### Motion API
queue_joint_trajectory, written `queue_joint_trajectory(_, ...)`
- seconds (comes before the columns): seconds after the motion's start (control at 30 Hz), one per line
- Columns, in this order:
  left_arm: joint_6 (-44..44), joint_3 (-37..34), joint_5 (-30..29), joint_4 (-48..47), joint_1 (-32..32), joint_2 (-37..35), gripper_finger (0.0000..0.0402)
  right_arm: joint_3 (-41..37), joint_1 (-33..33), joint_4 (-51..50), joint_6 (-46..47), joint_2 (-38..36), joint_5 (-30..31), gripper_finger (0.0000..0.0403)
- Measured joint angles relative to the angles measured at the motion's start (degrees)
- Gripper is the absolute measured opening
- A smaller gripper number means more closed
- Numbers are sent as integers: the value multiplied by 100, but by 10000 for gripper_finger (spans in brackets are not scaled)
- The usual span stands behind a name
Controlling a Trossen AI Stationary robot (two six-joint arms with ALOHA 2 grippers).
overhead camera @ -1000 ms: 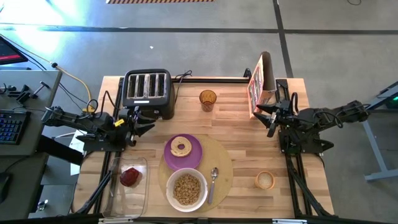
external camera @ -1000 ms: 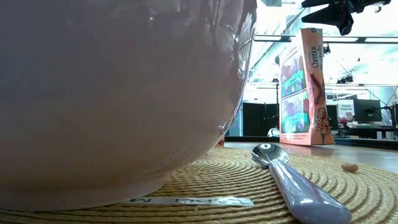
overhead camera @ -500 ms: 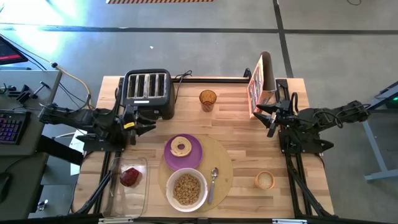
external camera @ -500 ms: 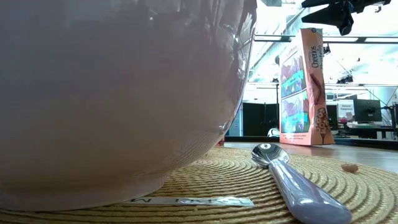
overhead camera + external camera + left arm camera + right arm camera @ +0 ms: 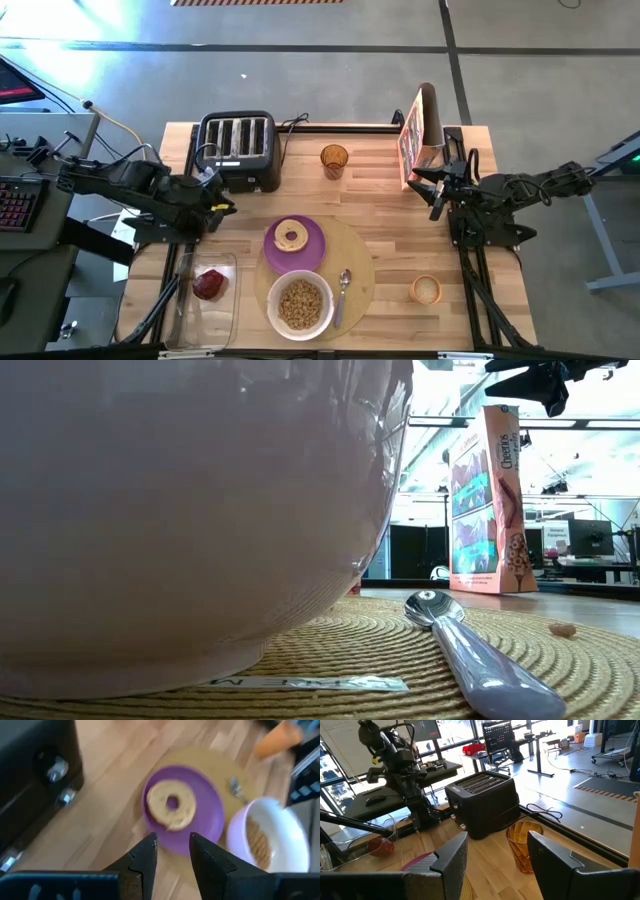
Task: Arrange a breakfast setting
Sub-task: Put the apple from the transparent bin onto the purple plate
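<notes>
A round tan placemat lies at the table's near middle. On it are a purple plate with a toasted bagel ring, a white bowl of brown cereal and a metal spoon. A dark red food piece lies in a clear container. My left gripper hangs left of the plate, near the toaster, slanting down toward the bagel; its fingers stand a little apart and are empty. My right gripper is open and empty beside the cereal box.
A black four-slot toaster stands at the far left, an amber cup at the far middle and a cereal box at the far right. A small tan cup sits right of the placemat. A loose cereal piece lies by the spoon.
My left arm has swung and its gripper has drawn back a little toward the table's left edge and tipped down toward the plate. My right arm and the things on the table have kept still.
</notes>
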Motion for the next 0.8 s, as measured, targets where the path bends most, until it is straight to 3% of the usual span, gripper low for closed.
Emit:
queue_joint_trajectory(0.43,-1375,718,895,-1831,-359,1006,104,2,0,-1,0,0,1,188)
queue_joint_trajectory(0.67,-2571,820,1340,-1955,-1075,1314,107,2,-2,-1,0,0,2,188)
queue_joint_trajectory(0.8,-3336,820,1383,-1953,-1720,1532,136,2,-2,-2,0,0,2,188)
